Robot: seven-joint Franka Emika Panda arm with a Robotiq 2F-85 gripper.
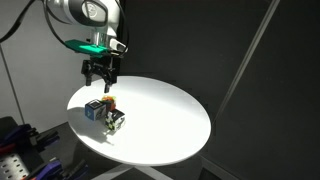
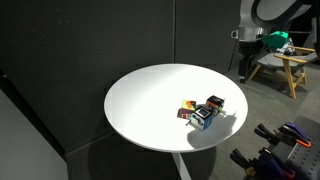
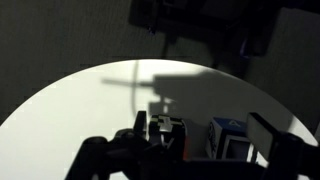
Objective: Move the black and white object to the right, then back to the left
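Observation:
The black and white object sits near the table's edge, next to a blue cube with a white face and a small orange-red piece. In an exterior view the same cluster shows the black and white object, the blue cube and the orange-red piece. My gripper hangs open and empty above the table, beyond the cluster. In the wrist view the black and white object and the blue cube lie below the open jaws.
The round white table stands against dark curtains; its rim is close to the objects. A wooden armchair stands beyond the table, and blue and black equipment sits low beside it.

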